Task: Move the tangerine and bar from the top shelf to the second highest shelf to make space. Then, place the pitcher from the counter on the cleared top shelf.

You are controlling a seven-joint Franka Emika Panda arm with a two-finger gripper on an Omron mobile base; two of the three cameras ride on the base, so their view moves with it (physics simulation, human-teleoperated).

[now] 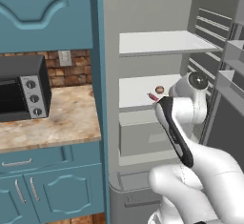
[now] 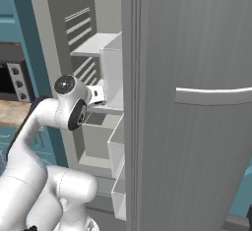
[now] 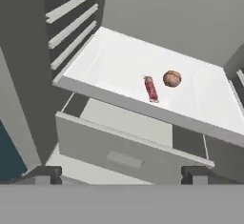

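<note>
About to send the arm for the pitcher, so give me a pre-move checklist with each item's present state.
1. Tangerine lies on the second highest shelf: ok.
2. Bar lies on that same shelf, beside the tangerine and apart from it: ok.
3. Top shelf bare for the pitcher: ok.
4. Pincer open, nothing between its tips: ok.
5. Fridge door swung open, shelves reachable: ok.
6. Where the pitcher stands on the counter: cannot tell.
</note>
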